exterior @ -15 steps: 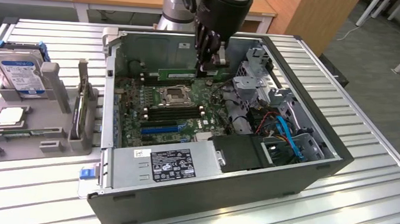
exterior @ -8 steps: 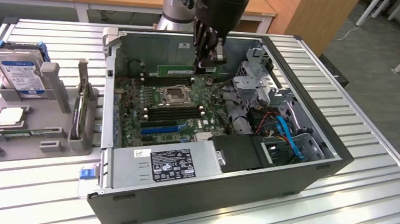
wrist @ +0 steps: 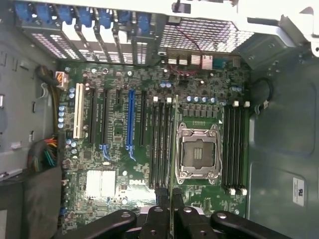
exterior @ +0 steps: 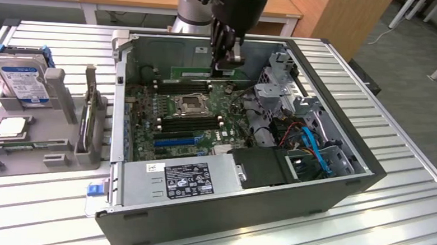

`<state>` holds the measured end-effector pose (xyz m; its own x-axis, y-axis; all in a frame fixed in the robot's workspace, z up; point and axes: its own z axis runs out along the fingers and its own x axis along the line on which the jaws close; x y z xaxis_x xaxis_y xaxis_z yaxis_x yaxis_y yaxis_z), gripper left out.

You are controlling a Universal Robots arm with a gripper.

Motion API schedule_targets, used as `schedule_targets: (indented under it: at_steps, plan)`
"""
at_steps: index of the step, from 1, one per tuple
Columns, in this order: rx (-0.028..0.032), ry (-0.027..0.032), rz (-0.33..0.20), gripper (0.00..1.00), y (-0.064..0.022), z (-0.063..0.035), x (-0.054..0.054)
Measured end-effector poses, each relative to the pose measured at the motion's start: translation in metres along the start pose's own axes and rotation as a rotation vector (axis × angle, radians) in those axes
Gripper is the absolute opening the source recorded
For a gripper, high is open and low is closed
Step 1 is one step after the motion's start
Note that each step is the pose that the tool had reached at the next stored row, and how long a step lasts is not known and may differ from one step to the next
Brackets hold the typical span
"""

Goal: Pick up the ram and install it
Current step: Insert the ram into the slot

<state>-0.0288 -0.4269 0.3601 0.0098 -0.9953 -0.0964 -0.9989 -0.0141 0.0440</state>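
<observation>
On the tabletop (exterior: 407, 233) we find the open computer case (exterior: 273, 215) lying flat, motherboard (wrist: 114, 134) upward for access. The end effector (exterior: 229, 60) clamps the ram (exterior: 194, 74) edge-down over it. The wrist view shows the ram aligned with the memory slots (wrist: 158, 144) beside the CPU socket (wrist: 198, 149); the exterior view shows it apparently unseated, above them.

Ram (exterior: 194, 73): long, narrow green circuit-board stick. It is held on edge with its long side level, clamped at its upper edge by the end effector (exterior: 227, 64). It is positioned inside the open computer case (exterior: 335, 190), well above the black memory slots (exterior: 182, 88) and lined up lengthwise with them. In the wrist view the ram (wrist: 175, 149) is seen edge-on as a thin line.
</observation>
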Motion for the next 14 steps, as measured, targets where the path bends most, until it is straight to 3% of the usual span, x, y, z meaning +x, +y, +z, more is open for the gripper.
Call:
schedule_targets:
  at_steps: [5,14]
  plan:
    - [0.0029,-0.0015,0.029,0.14,0.0005,0.0005,0.0]
    - [0.0029,-0.0013,0.029,0.14,0.0,0.0165,0.001]
